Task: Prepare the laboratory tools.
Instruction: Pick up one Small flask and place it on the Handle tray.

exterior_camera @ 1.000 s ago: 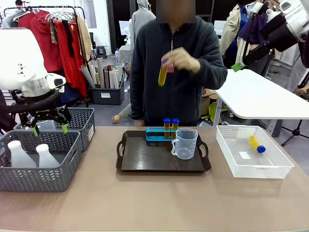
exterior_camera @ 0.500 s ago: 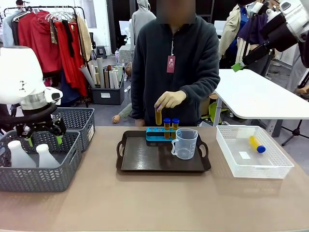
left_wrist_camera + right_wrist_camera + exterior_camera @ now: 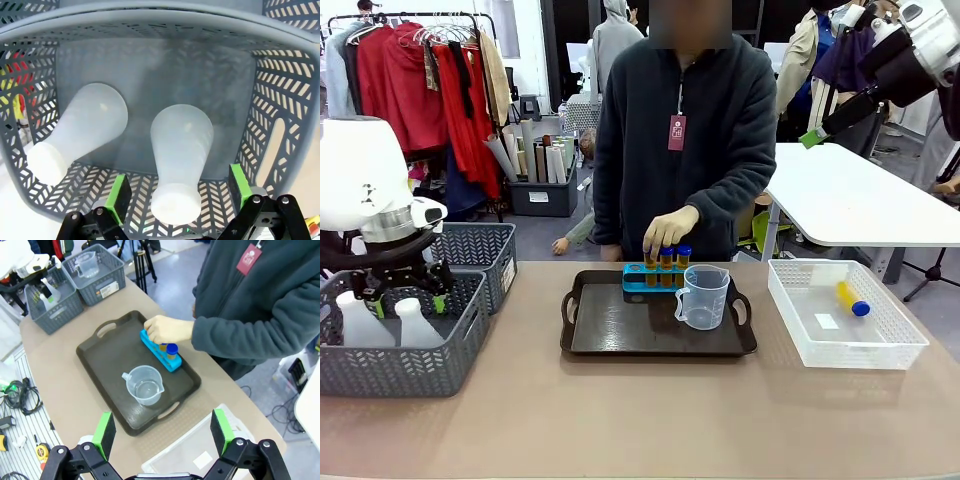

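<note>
Across the shared table [image 3: 620, 430], the dark tray [image 3: 620, 335] is sitting mid-table and the grey mesh basket [image 3: 400, 365] is standing at the robot's left. The left gripper [image 3: 178, 187] is hanging right over that basket, jaws spread as wide as they go and gripping nothing. Two conical flasks are standing upright inside: one flask [image 3: 181, 145] is lining up between the green pads, the other flask [image 3: 80, 130] just beside it. This looks like a pick, so the pads should close squarely on the neck below the mouth, clear of the neighbour and the basket wall, then lift straight up. The right gripper [image 3: 162, 432] is hovering high, wide open and empty. On the tray the beaker [image 3: 702, 297] is standing by the blue rack [image 3: 638, 281], where the person's hand [image 3: 670, 230] is resting on the tubes [image 3: 683, 258]. One more tube [image 3: 852, 299] is lying in the white lattice basket [image 3: 850, 355].
</note>
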Tool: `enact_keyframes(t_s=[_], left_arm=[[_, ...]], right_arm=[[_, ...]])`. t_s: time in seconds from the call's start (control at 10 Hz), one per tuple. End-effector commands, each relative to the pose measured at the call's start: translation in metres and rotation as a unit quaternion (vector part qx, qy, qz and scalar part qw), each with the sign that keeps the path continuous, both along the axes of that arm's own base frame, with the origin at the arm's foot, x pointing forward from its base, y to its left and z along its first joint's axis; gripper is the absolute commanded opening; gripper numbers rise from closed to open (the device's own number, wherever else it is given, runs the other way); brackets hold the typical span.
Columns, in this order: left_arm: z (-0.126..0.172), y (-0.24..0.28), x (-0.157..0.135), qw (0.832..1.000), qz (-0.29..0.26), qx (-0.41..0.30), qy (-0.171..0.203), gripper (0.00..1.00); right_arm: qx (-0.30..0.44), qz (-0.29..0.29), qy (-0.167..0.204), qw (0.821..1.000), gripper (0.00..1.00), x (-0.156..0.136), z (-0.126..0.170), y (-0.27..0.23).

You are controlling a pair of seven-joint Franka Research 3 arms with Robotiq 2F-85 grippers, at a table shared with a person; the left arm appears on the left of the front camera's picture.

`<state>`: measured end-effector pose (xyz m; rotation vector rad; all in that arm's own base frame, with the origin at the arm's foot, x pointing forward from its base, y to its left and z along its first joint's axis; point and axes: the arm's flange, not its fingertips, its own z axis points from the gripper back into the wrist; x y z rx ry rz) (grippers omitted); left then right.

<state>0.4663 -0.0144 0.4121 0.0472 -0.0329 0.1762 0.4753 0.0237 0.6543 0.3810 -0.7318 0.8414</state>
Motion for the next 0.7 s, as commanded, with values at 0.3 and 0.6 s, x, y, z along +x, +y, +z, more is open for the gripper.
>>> enact_keyframes(t_s=[0.3, 0.6], left_arm=[[-0.0036, 0.0053, -0.0019, 1.0, 0.019, -0.007, -0.009, 0.5], [-0.0038, 0.0052, -0.0028, 1.0, 0.015, -0.009, -0.005, 0.0]], right_arm=[[0.009, 0.005, -0.001, 1.0, 1.0, -0.0006, 0.002, -0.0005], [0.009, 0.005, -0.001, 1.0, 1.0, -0.0006, 0.002, -0.0005]])
